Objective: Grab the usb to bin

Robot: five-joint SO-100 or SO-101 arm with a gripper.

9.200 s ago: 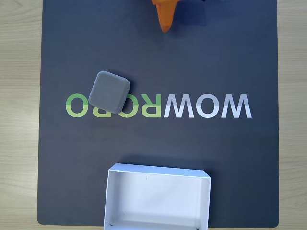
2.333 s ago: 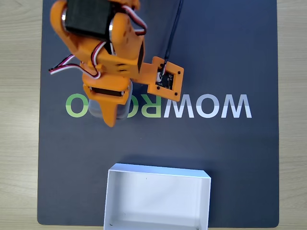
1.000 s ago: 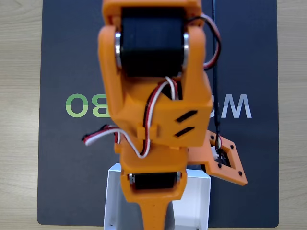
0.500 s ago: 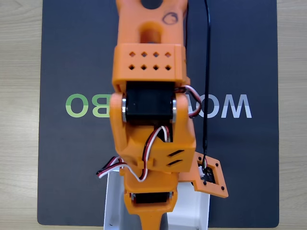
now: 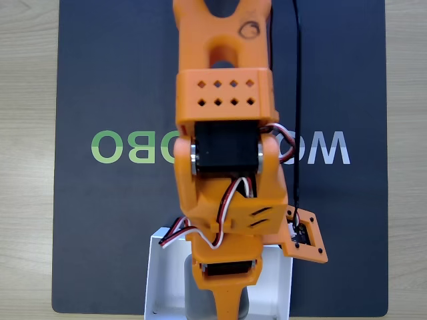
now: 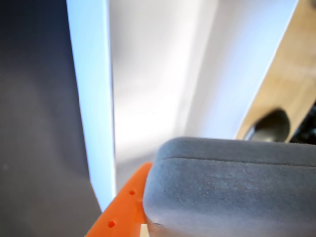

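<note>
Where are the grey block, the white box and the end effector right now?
Grey block point(image 6: 227, 187): wrist view, its fuzzy top face.
White box point(image 5: 155, 277): fixed view, bare floor by its left wall.
End effector point(image 5: 227, 303): fixed view, orange finger over the box.
</note>
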